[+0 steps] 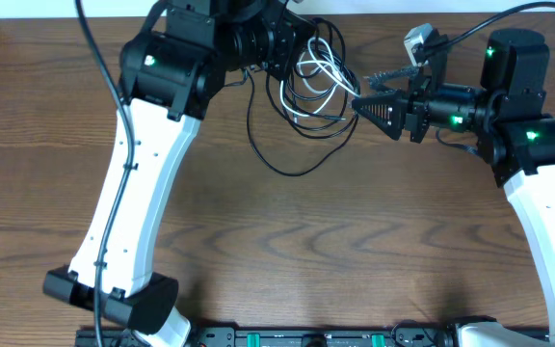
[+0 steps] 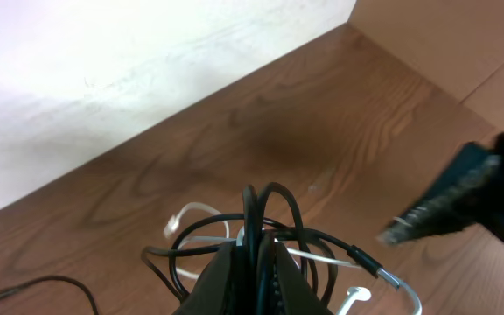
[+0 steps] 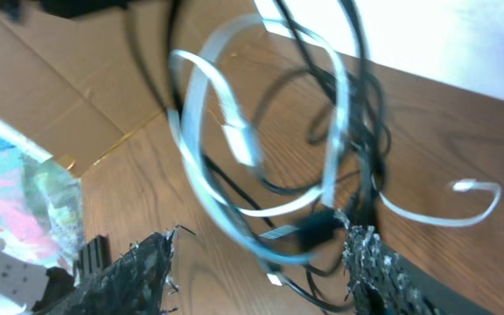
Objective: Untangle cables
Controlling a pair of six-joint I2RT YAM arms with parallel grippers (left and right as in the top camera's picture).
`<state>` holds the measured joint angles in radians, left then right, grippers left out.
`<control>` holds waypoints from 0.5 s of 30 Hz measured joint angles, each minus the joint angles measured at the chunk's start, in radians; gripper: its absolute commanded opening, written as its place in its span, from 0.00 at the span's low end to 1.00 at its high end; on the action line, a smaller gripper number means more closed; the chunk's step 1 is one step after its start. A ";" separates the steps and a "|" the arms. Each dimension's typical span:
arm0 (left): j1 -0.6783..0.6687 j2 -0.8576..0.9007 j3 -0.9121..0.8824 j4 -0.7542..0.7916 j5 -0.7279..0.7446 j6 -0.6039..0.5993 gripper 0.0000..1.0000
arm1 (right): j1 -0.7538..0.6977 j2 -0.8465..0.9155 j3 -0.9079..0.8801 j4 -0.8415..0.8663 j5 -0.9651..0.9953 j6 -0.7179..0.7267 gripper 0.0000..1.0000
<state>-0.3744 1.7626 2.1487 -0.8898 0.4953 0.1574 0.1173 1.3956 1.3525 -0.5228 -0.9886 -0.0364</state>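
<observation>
The cables hang in one tangled bunch at the back middle of the table. The black cable (image 1: 279,166) loops down onto the wood, and the white cable (image 1: 322,81) coils inside the bunch. My left gripper (image 1: 293,58) is shut on black strands (image 2: 254,219) at the top of the bunch, with the white cable (image 2: 192,213) looping behind them. My right gripper (image 1: 372,91) is at the bunch's right side, open. In the right wrist view its fingers (image 3: 138,262) stand wide apart, and white (image 3: 195,114) and black (image 3: 357,105) loops blur just beyond them; a strand brushes the right finger.
Cardboard (image 3: 51,79) lies beyond the table's side edges, and a pale wall (image 2: 103,70) rises behind the far edge. A colourful object (image 3: 11,197) sits at the left of the right wrist view. Both arm bases and a black rail (image 1: 306,337) line the front edge.
</observation>
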 measured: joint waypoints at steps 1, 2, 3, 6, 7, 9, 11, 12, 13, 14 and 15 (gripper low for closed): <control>0.000 0.007 0.000 0.000 0.000 0.000 0.08 | 0.000 -0.003 0.000 0.006 -0.009 -0.003 0.67; 0.000 0.012 0.000 0.000 0.000 0.000 0.08 | 0.000 -0.007 0.000 0.012 -0.014 -0.004 0.68; 0.000 0.016 0.000 0.000 0.000 0.000 0.08 | 0.000 -0.014 0.000 0.015 -0.020 -0.005 0.68; 0.000 0.018 0.000 0.002 0.000 0.000 0.08 | 0.000 -0.032 0.000 0.021 -0.030 -0.005 0.68; 0.000 0.018 0.000 0.004 0.000 0.000 0.08 | 0.000 -0.038 0.000 0.022 -0.034 -0.005 0.68; -0.001 0.018 0.000 0.004 0.000 0.000 0.08 | 0.000 -0.043 0.000 0.023 -0.036 -0.005 0.68; -0.001 0.018 0.000 0.004 0.000 0.000 0.08 | 0.000 -0.044 0.000 0.023 -0.036 -0.005 0.68; -0.002 0.018 0.000 0.005 0.001 0.000 0.08 | 0.000 -0.044 0.000 0.023 -0.036 -0.005 0.68; -0.003 0.018 0.000 0.005 0.001 0.000 0.08 | 0.000 -0.044 0.000 0.023 -0.036 -0.008 0.68; -0.004 0.018 0.000 0.004 0.001 0.000 0.08 | 0.000 -0.044 0.000 0.024 -0.036 -0.009 0.68; -0.006 0.018 0.000 0.004 0.002 0.000 0.08 | 0.002 -0.044 0.000 0.024 -0.034 -0.011 0.68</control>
<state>-0.3801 1.7802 2.1487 -0.8856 0.4976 0.1577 0.1196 1.3518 1.3525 -0.4992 -1.0222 -0.0475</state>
